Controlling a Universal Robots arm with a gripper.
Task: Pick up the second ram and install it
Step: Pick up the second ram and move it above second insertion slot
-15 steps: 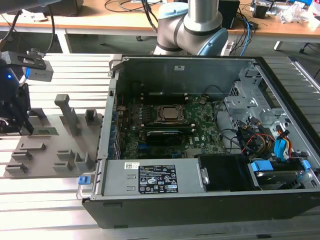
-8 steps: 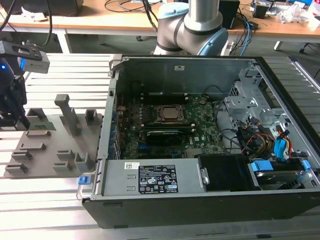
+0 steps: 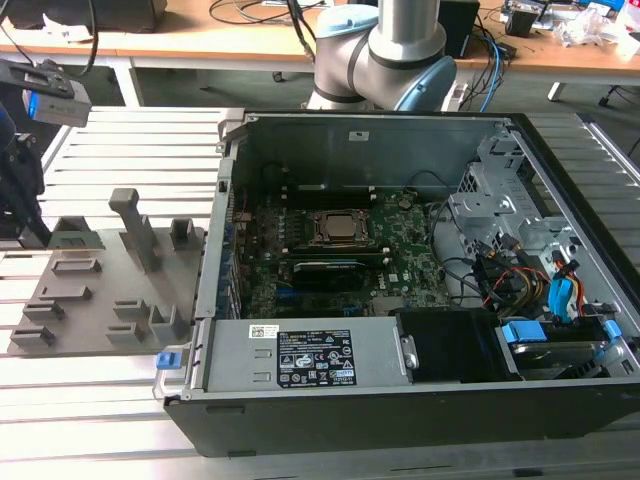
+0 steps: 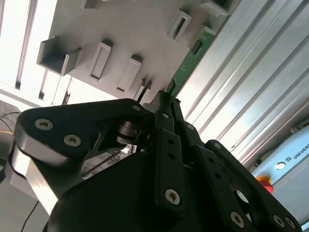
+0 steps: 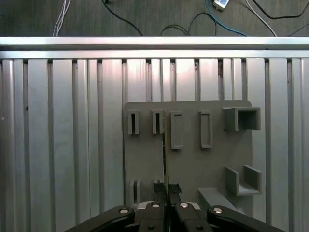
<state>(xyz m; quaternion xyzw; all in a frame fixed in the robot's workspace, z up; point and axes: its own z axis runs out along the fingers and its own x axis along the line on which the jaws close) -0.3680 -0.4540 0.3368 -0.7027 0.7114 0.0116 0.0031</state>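
Note:
The second ram (image 5: 164, 150) appears edge-on in the first wrist view as a thin line over the grey holder plate (image 5: 193, 164). Its green board (image 4: 191, 57) runs out from the fingertips in the second wrist view. My gripper (image 5: 167, 189) is shut on the ram's near end, one black finger (image 5: 159, 187) on each side. In the exterior view the gripper (image 3: 28, 215) is a dark shape at the far left, over the holder plate's (image 3: 95, 300) left end. Whether the ram still sits in its slot or is just above it, I cannot tell.
The open computer case (image 3: 400, 135) lies on the exterior view's right, with the CPU socket (image 3: 338, 228) mid-board and a wide black card (image 3: 330, 270) in front of it. Cables and a drive cage (image 3: 500, 200) fill its right side. The holder plate rests on a ribbed aluminium table (image 5: 63, 135).

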